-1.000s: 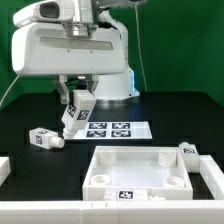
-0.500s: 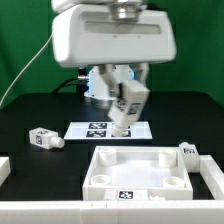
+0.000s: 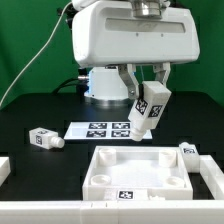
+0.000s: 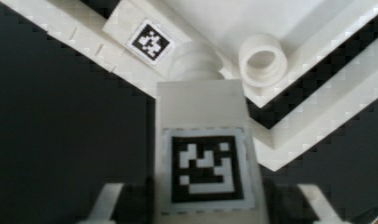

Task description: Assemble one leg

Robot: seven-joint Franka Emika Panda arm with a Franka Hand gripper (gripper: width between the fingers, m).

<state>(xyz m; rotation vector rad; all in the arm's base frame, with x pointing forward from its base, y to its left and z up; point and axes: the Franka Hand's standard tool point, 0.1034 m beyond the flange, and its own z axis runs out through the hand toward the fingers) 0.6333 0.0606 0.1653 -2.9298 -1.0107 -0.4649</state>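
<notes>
My gripper [image 3: 150,96] is shut on a white leg [image 3: 149,110] with black-and-white tags and holds it tilted in the air, over the back edge of the white square panel [image 3: 104,166]. In the wrist view the leg [image 4: 207,135] runs out between my fingers [image 4: 111,203], its tip just short of the panel's round corner post [image 4: 260,60]. A second leg [image 3: 42,139] lies on the table at the exterior view's left. A third leg [image 3: 188,151] lies by the panel's right back corner.
The marker board [image 3: 95,129] lies behind the panel, under the arm. A white rail [image 3: 30,211] runs along the front edge. White pieces stand at the right [image 3: 212,178] and the far left [image 3: 4,168]. The robot's base [image 3: 105,85] stands at the back.
The arm has swung toward the exterior view's right with the leg in its grip, from above the marker board's left end to above the panel's back edge.
</notes>
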